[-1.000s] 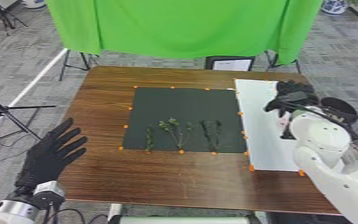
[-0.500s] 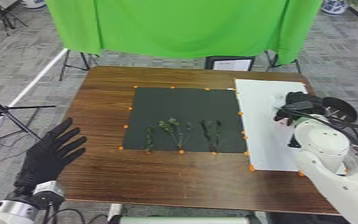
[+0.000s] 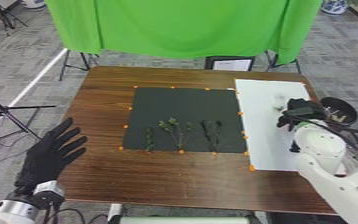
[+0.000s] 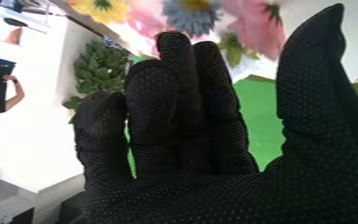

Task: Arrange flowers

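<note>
Evidently the right hand (image 3: pixel 302 109) is nearer, its partly curled fingers (image 4: pixel 151 100) close together, thumb apart. Flowers (image 4: pixel 191 20) show beyond the fingertips.

No legible text (or numbers).

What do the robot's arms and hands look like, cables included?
The left arm and right arm have white, rounded housings. The left robot hand and right robot hand wear black fabric gloves, the right one's finely dotted. Dark cables run near both wrists.
</note>
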